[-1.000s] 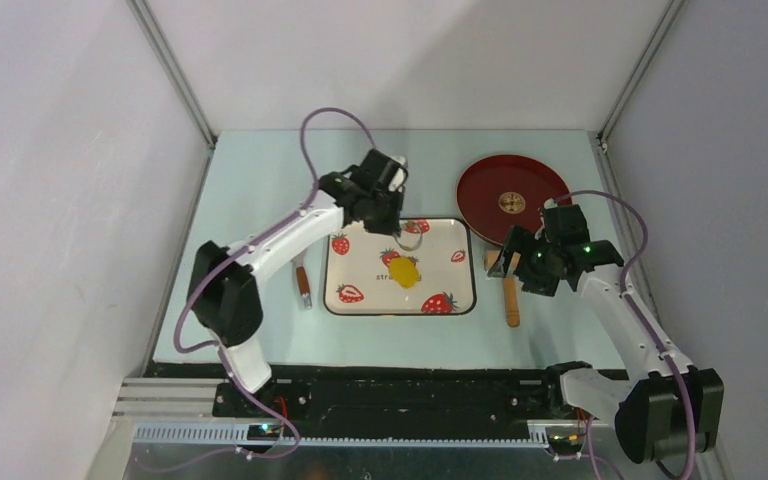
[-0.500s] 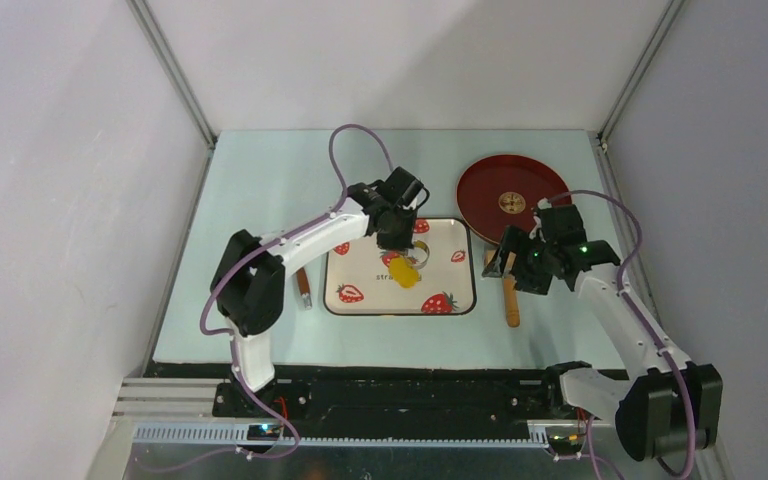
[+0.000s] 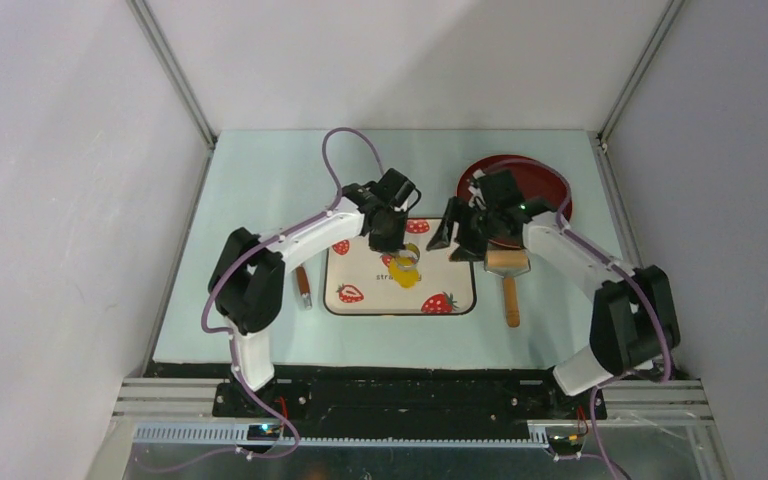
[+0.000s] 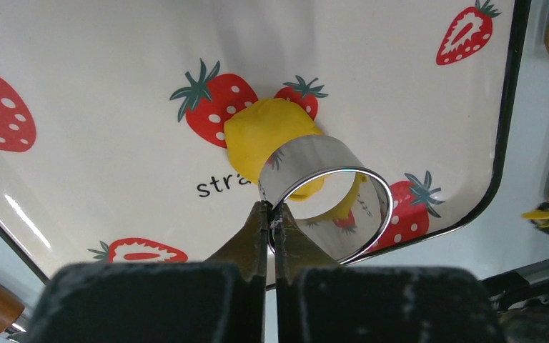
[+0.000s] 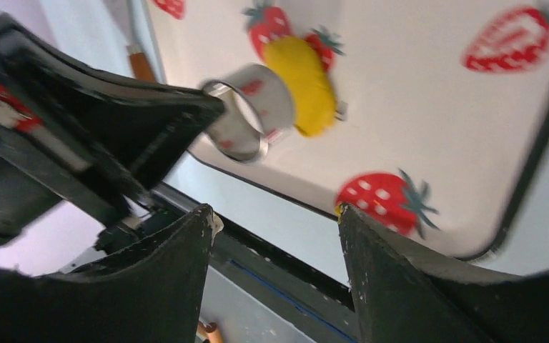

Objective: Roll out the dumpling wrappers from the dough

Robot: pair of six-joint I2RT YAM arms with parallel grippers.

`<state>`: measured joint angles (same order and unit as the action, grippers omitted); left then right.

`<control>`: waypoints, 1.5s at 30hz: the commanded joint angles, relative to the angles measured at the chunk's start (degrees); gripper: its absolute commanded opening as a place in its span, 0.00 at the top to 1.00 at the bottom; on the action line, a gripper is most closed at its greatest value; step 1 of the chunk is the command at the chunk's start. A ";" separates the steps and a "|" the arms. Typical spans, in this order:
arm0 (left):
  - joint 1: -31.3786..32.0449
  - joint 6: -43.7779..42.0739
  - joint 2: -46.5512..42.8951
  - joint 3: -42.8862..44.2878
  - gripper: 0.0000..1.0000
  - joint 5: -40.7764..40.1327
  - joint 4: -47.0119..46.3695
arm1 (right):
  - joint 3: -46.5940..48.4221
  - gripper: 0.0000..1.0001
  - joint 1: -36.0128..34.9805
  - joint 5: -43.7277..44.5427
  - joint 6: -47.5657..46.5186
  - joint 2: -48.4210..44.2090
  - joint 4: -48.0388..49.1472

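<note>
The dough [image 3: 407, 277] is a bright-yellow lump [image 4: 264, 128] lying on the strawberry-print tray [image 3: 445, 272], also seen in the right wrist view [image 5: 306, 89]. My left gripper [image 4: 271, 209] is shut on the wall of a small metal ring cutter [image 4: 307, 161], which hangs tilted at the dough's edge [image 3: 406, 257]. I cannot tell whether ring and dough touch. My right gripper [image 5: 275, 214] is open and holds nothing, hovering over the tray's right side [image 3: 452, 235]. No dumpling wrappers show; the right arm covers the middle of the red plate [image 3: 548, 180].
A wooden-handled roller [image 3: 509, 288] lies just right of the tray, under the right arm. Another wooden-handled tool [image 3: 303, 285] lies left of the tray. The red plate sits at the back right. Both gripper heads crowd the tray's far half.
The right arm has swung left from beside the plate to over the tray's right side, jaws narrowing a little. The left gripper has lowered the ring toward the dough.
</note>
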<state>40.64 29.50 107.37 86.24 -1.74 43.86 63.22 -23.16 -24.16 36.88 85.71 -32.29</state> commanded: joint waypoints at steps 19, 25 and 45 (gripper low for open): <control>-2.59 -0.91 -3.11 -0.59 1.00 3.05 -0.78 | 19.31 0.57 -8.04 4.73 0.00 19.70 -5.02; -2.68 -0.85 -3.12 -0.61 1.00 3.28 -0.76 | 19.71 0.76 -8.51 3.69 0.22 21.13 -4.52; -2.92 -0.40 1.77 -0.57 1.00 6.03 -3.01 | 20.01 1.00 -8.18 4.37 -0.67 23.56 -5.43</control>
<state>38.00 28.97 108.12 85.45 1.37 43.59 81.17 -31.38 -20.71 37.26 108.01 -37.39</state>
